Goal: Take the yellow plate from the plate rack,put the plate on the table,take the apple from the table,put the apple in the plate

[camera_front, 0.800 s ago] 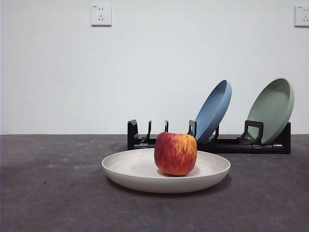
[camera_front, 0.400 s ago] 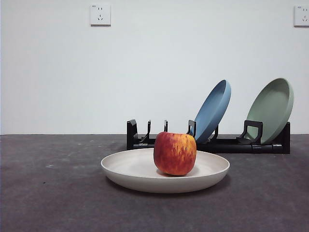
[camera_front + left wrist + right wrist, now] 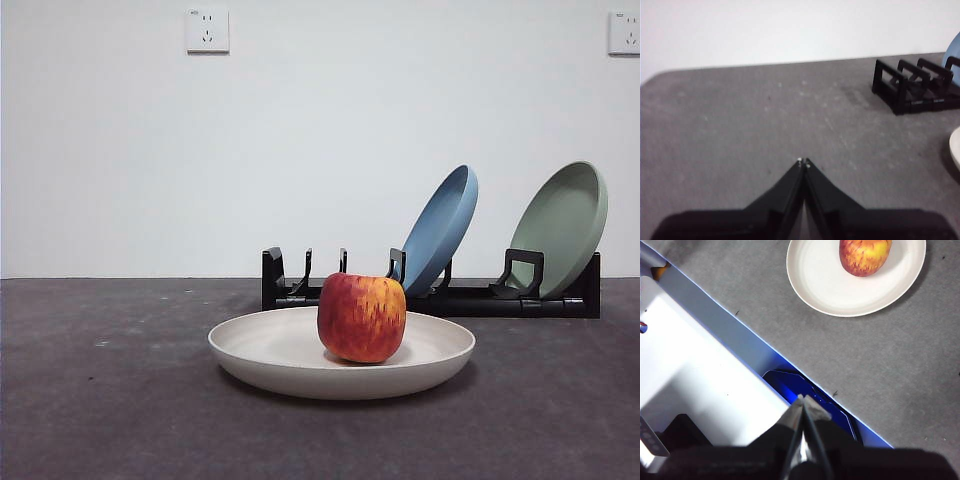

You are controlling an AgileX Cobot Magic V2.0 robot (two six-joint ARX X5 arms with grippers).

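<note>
A: The apple [image 3: 362, 317] sits inside the plate [image 3: 280, 350], a touch off centre, and that plate lies flat on the table [image 3: 100, 400] just in front of the rack [image 3: 290, 292].

B: Looks finished to me. The blue plate [image 3: 440, 230] and green plate [image 3: 565, 225] lean in their slots, untouched.

A: Left gripper [image 3: 803, 162], jaws pressed together, empty, over bare table, well apart from the plate. Right gripper [image 3: 801, 399], also closed and empty, pulled back over the table's edge.

B: Best play now? Keep both arms clear. Nothing near that rim, no nudge, and the apple shouldn't roll.
</note>
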